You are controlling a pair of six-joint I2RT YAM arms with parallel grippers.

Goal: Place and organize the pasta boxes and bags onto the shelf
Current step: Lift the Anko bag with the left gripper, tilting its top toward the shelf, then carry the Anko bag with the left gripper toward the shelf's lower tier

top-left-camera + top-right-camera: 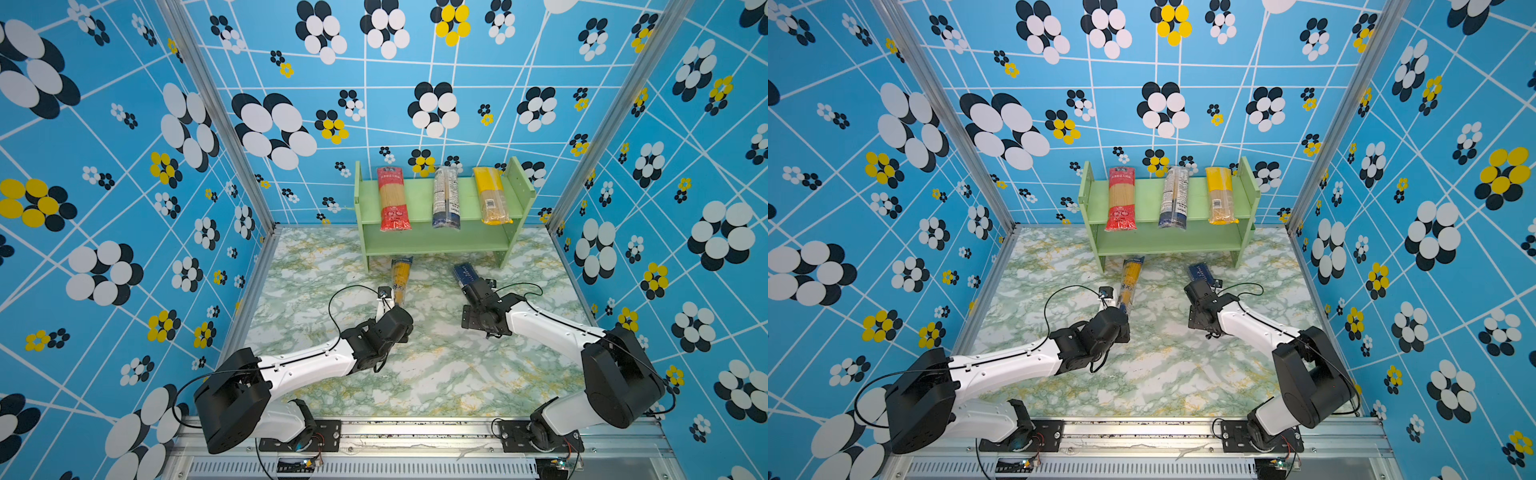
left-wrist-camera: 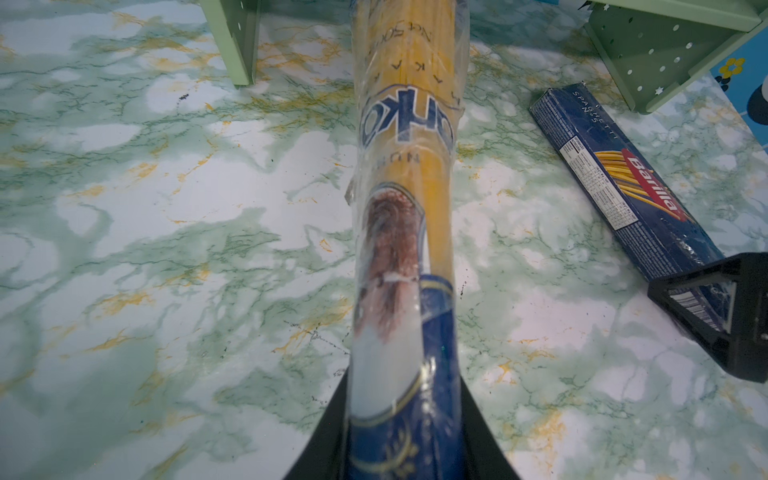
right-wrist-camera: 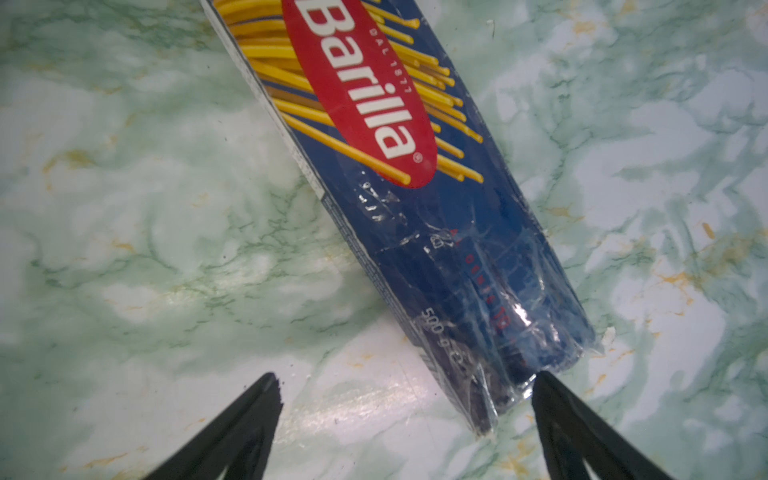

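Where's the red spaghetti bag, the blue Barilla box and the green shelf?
Red bag (image 1: 392, 198): in a top view, on its see-through middle.
Barilla box (image 3: 361, 87): in the right wrist view, on its red logo.
Shelf (image 1: 419, 197): in a top view, on its bare top board.

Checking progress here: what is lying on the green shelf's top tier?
On the shelf, three packs lie apart, overhanging the front edge: red-ended bag, clear white/blue-label bag, yellow-topped bag. What their bodies cover, and the lower tier's back, cannot be seen.
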